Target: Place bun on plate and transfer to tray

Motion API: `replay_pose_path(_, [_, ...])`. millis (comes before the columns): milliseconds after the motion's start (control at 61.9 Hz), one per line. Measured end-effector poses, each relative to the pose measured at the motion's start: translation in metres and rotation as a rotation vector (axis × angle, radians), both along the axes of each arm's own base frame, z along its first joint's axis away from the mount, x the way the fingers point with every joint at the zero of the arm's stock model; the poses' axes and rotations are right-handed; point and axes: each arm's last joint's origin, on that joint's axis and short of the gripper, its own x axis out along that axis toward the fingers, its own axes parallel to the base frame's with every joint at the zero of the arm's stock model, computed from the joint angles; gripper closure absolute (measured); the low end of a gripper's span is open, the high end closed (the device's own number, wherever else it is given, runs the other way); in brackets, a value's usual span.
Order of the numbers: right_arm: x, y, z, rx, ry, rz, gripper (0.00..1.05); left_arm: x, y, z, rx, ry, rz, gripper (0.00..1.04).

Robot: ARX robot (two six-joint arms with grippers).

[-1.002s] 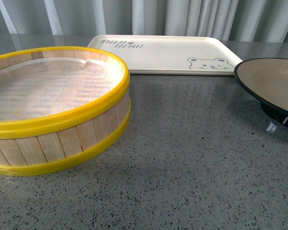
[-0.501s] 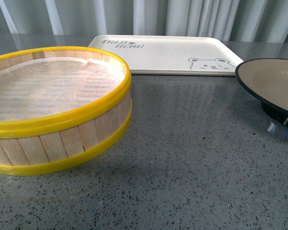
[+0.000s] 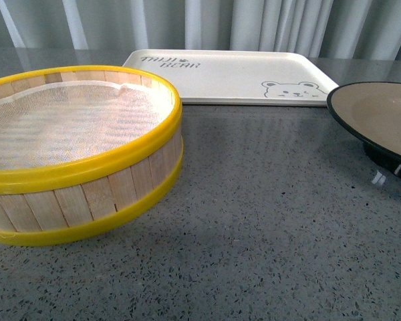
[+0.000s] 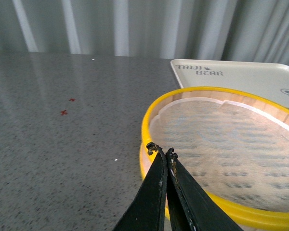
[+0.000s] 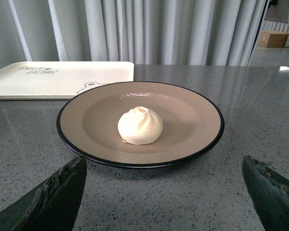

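Okay, small white pleated bun (image 5: 140,125) sat centred on tan black-rimmed plate (image 5: 91,120) on grey counter (image 5: 260,96); right fingers (image 5: 62,192) spread wide before it; left fingers (image 4: 155,192) pressed together beside yellow-rimmed wooden basket (image 4: 231,144).

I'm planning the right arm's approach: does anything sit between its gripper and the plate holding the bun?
Nothing visible does. Only bare grey speckled tabletop lies between the open right gripper and the black-rimmed beige round plate carrying the white pleated bun.
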Motion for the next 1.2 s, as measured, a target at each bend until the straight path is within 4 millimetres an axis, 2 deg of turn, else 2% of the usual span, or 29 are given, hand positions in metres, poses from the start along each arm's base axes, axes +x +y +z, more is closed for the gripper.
replay_pose_path(356, [0.000,0.000,0.000,0.000,0.000,0.000,0.09,-0.013,0.000,-0.019,0.000,-0.005,0.001,1.01])
replay_pose_path(776, [0.000,0.000,0.000,0.000,0.000,0.000,0.09,-0.023,0.000,-0.032,0.000,-0.011,0.000,1.01])
replay_pose_path(1051, [0.000,0.000,0.000,0.000,0.000,0.000,0.09,-0.029,0.000,-0.030,0.000,-0.036,0.001,1.01])
replay_pose_path(1196, [0.000,0.000,0.000,0.000,0.000,0.000,0.09,-0.040,0.000,-0.033,0.000,-0.026,-0.001,1.01])
